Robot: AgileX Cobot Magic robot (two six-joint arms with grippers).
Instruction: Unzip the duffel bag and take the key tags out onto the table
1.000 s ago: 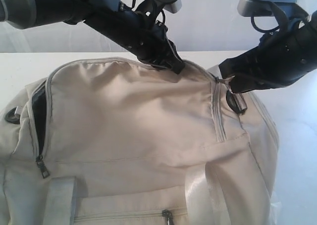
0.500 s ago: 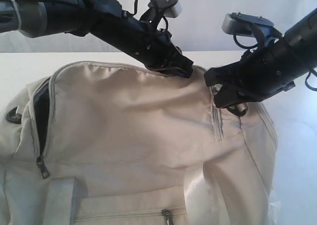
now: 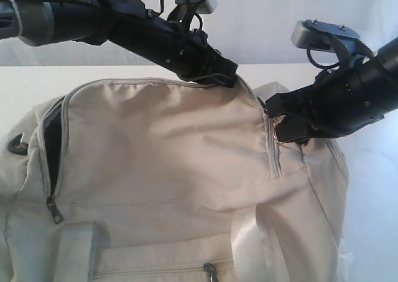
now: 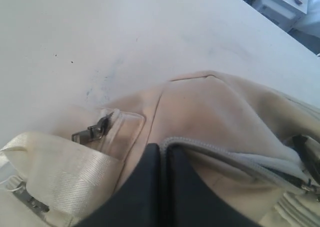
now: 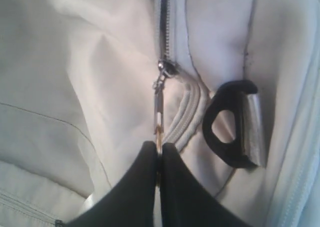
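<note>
The beige duffel bag (image 3: 161, 151) fills the near part of the white table (image 3: 25, 83). My left gripper (image 3: 229, 78) is shut on the bag's top edge, and its black fingers (image 4: 145, 187) pinch the fabric beside the grey zipper tape (image 4: 225, 157). My right gripper (image 3: 278, 125) is shut on the metal zipper pull (image 5: 158, 104) at the bag's right shoulder, just below the slider (image 5: 166, 67). The zipper (image 5: 165, 27) above the slider is open. At the bag's left end a gap (image 3: 52, 146) shows dark lining. The key tags are hidden.
A black strap ring (image 5: 232, 124) lies next to the held pull, and another (image 3: 15, 144) is at the bag's left end. Pale webbing straps (image 3: 249, 238) cross the front, with a pocket zipper pull (image 3: 210, 271) between them. Bare table (image 4: 100, 37) lies beyond the bag.
My right gripper swung left and down with the zipper pull, then drew back slightly right while holding it. The left arm shifted a little and keeps its pinch on the bag's top.
</note>
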